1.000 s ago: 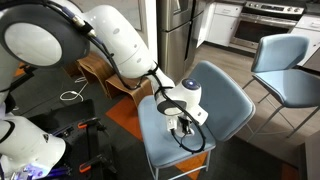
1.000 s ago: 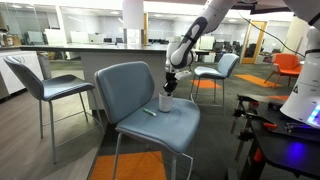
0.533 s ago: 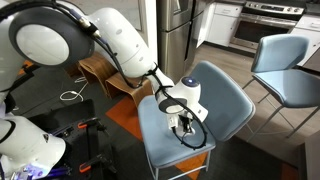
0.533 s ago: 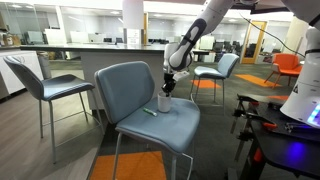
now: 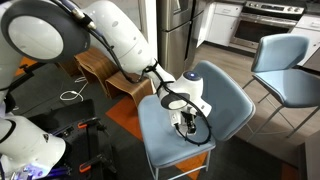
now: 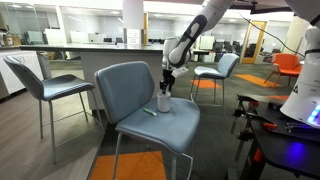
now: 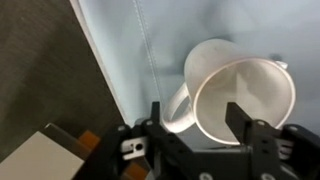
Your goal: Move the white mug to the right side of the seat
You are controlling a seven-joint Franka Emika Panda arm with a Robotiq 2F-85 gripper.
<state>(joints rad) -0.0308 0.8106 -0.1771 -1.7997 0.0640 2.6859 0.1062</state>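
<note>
The white mug [image 7: 245,90] stands upright on the blue-grey seat [image 7: 180,30], close to the seat's edge, with its handle toward the left of the wrist view. My gripper [image 7: 197,112] hangs right over it, open. One finger is outside by the handle, the other over the mug's opening, and the rim wall lies between them untouched. In an exterior view the mug [image 6: 164,102] shows under the gripper [image 6: 166,90] toward the side of the seat [image 6: 175,125]. In an exterior view the gripper [image 5: 185,118] covers most of the mug on the seat [image 5: 165,145].
A thin green-and-white stick [image 6: 149,111] lies on the seat beside the mug. A second blue-grey chair [image 5: 285,70] [image 6: 40,85] stands nearby. Dark floor [image 7: 50,70] lies past the seat's edge. A black stand with cables [image 6: 270,140] is close by.
The jaws have gone from shut on the mug's rim to open. The mug stays where it was on the seat, and the arm has barely moved.
</note>
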